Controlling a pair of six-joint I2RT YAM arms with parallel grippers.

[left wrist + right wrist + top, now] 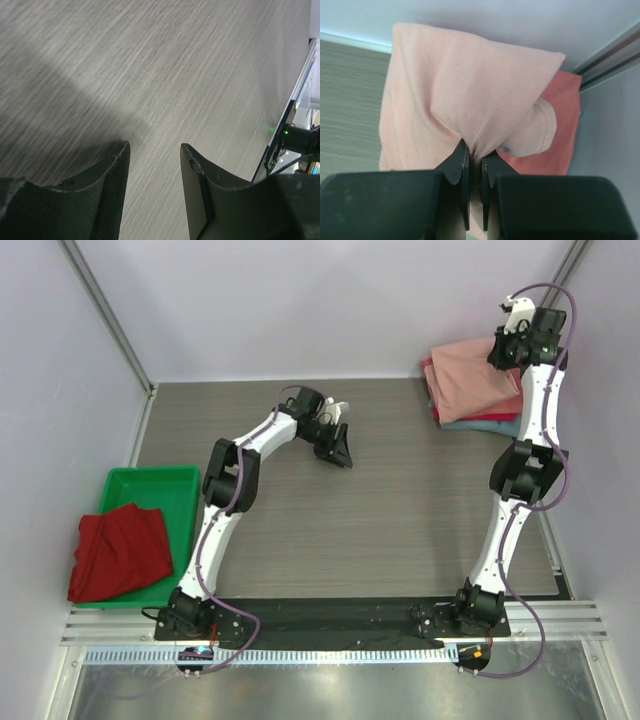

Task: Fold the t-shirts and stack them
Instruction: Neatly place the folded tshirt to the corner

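A folded dusty-pink t-shirt [472, 377] lies on top of a stack at the back right, over a coral-red one [492, 416] and a blue-grey one [490, 426]. My right gripper [505, 347] is shut on the pink shirt's right edge; in the right wrist view the cloth [465, 90] bunches between my fingers [475, 160], with the coral-red shirt [560, 135] under it. A dark red t-shirt [118, 550] lies crumpled, draped over the tray's left edge. My left gripper [340, 445] is open and empty over bare table [155, 90].
A green plastic tray [180, 490] stands at the left edge of the table. Walls close in the back and both sides; the stack sits in the back right corner against a metal rail [610, 55].
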